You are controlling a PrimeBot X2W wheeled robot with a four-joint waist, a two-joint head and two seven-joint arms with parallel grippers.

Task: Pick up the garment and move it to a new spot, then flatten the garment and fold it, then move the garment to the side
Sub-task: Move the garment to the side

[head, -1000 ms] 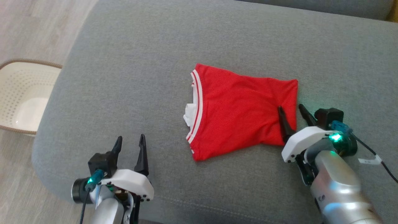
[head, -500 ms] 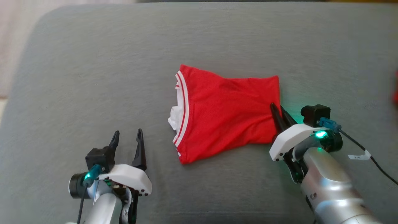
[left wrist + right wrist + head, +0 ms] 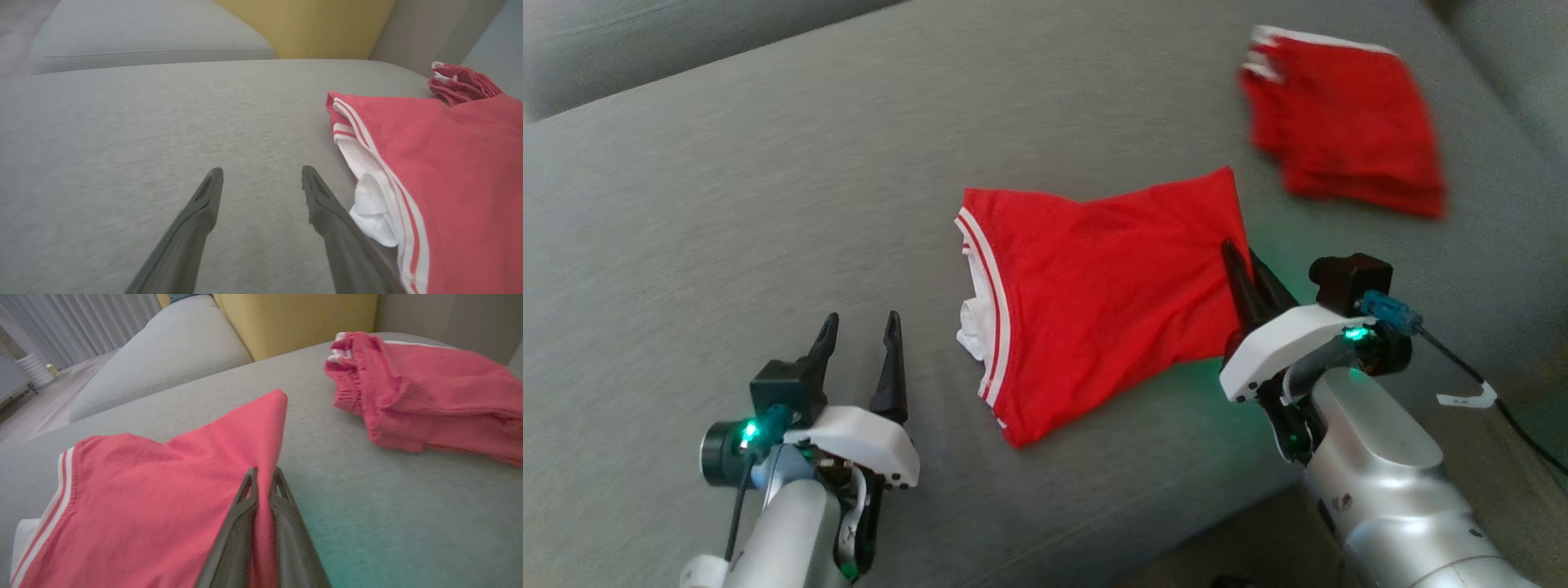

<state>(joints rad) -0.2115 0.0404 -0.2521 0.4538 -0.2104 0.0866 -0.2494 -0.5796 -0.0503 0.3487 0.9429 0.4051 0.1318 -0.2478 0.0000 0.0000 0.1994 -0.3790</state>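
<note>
A folded red garment [image 3: 1094,294] with white-striped waistband lies on the grey sofa cushion [image 3: 768,204]. My right gripper [image 3: 1241,257] is shut on the garment's right edge; in the right wrist view the red cloth [image 3: 163,498] is pinched between the two fingers of this gripper [image 3: 263,475]. My left gripper [image 3: 859,327] stands open over bare cushion, left of the waistband. In the left wrist view the left gripper [image 3: 261,175] has nothing between its fingers, and the garment [image 3: 449,183] lies just to its right with white lining showing.
A second red garment [image 3: 1339,122] lies folded at the cushion's far right, also in the right wrist view [image 3: 429,392]. A yellow cushion [image 3: 294,318] and a pale grey seat [image 3: 171,363] stand behind. The sofa's front edge runs near my arms.
My right gripper has shut on the garment's right edge. The head camera has turned right, bringing the second red garment into view and the basket out. The left gripper stays open.
</note>
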